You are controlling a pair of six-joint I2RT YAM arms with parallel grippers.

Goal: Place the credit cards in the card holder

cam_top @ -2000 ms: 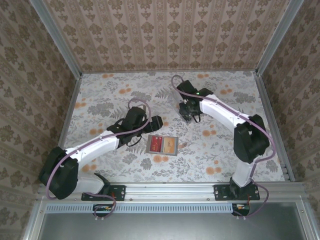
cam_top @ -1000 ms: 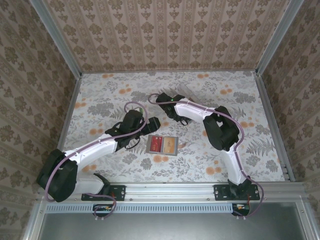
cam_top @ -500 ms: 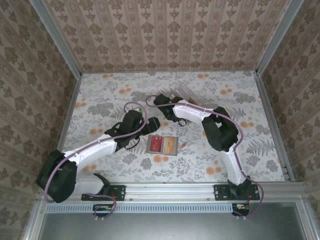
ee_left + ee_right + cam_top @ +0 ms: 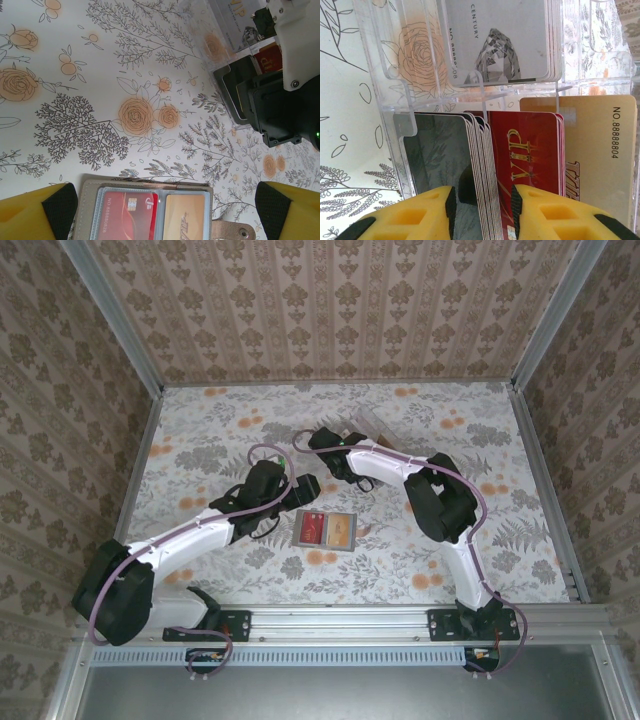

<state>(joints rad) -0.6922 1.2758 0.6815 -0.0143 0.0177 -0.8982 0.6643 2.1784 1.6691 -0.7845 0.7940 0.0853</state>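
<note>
Floral table [image 4: 520, 490], two cards [image 4: 127, 217] in card holder [image 4: 89, 210]; both pairs of jaws spread.

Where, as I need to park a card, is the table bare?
Bare: far-left corner of the floral table, beyond the left gripper, and its right side. Crowded: mid-table, around the grey folding card holder, clear plastic box and right gripper.

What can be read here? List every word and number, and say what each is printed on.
"CENTURY": grey card in the clear box.
"VIP": red boxed card.
"NO.88888804": tan card.
Serial on the grey card's edge: only partly legible.
Serial on the red card in the card holder: too small to read.
</note>
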